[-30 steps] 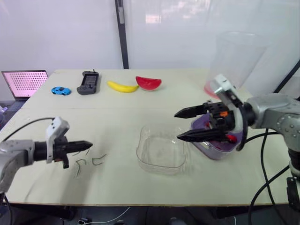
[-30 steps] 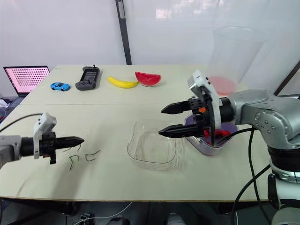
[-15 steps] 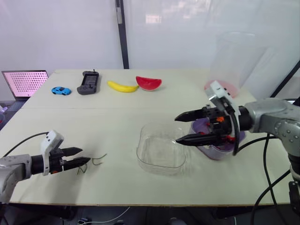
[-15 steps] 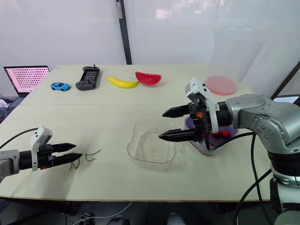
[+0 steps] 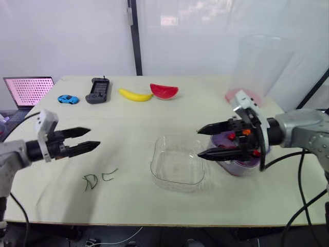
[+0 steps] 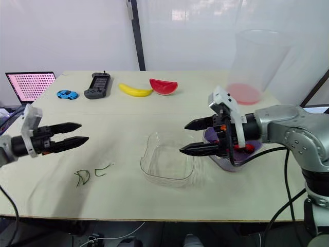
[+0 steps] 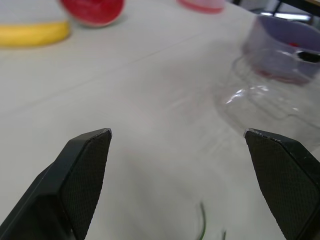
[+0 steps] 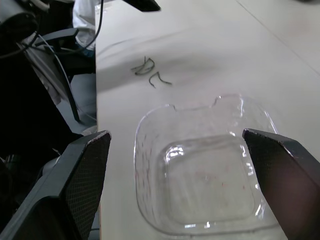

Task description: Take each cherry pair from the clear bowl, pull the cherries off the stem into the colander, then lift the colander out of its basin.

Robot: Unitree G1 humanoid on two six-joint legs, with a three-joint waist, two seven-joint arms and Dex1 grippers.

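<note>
The square clear plastic bowl sits empty mid-table. Just to its right, the purple colander holds red cherries. The right gripper reaches across the colander with its fingers spread wide. The left gripper, also spread, has lifted away from the thin green stems, which lie loose on the beige table.
</note>
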